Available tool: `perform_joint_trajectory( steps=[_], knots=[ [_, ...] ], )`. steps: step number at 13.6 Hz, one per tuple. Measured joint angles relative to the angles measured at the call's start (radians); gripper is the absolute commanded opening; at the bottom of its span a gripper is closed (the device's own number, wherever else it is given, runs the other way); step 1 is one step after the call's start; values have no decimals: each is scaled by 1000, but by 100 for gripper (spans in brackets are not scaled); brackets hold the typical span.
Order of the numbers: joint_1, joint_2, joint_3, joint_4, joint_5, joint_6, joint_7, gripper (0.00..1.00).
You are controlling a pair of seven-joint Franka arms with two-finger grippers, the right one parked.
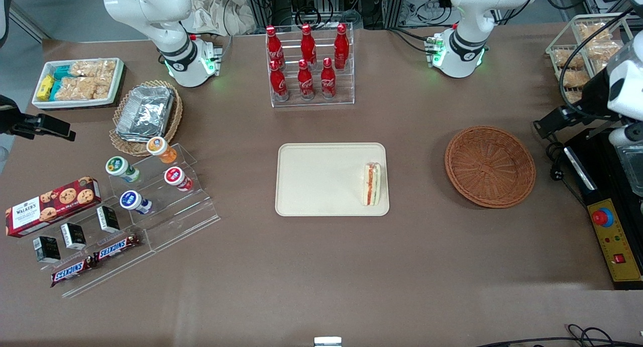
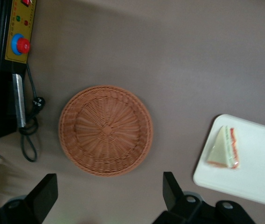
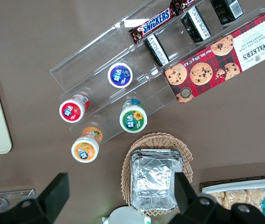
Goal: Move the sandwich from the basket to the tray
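— Where's the sandwich (image 1: 372,184) now?

— On the tray (image 1: 316,181), right at the short edge nearest the basket (image 1: 490,166). It rests on an edge, the striped orange-and-green cut edge showing. From the wrist camera it sits just inside the rim, touching nothing else.

— And the basket?

— Empty. Bare wicker (image 2: 105,129) all the way across, standing well apart from the tray toward the working arm's end of the table.

— The gripper (image 2: 109,198)?

— Up high above the table, looking down on the basket. Fingers spread wide, nothing between them. The two dark fingers (image 2: 44,193) stand apart with the basket's rim showing in the gap.

— So what step is this?

— I'd judge the placing is done: sandwich out of the basket, on the tray, let go. What's left looks like only pulling clear.

— Anything the next move needs?

— Little. Lift away and park without swinging low over the tray. If a neater result were wanted, the sandwich could go nearer the tray's middle; it sits close to the rim, though fully on it.
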Motion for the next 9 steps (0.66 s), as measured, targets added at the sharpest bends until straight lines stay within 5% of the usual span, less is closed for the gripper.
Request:
perform_joint_trajectory(
  steps=[4,9],
  knots=[
    [-1,-117,44,-118,0,-2,185,100],
    [-14,-95,45,-65,0,-44,218,100]
  ],
)
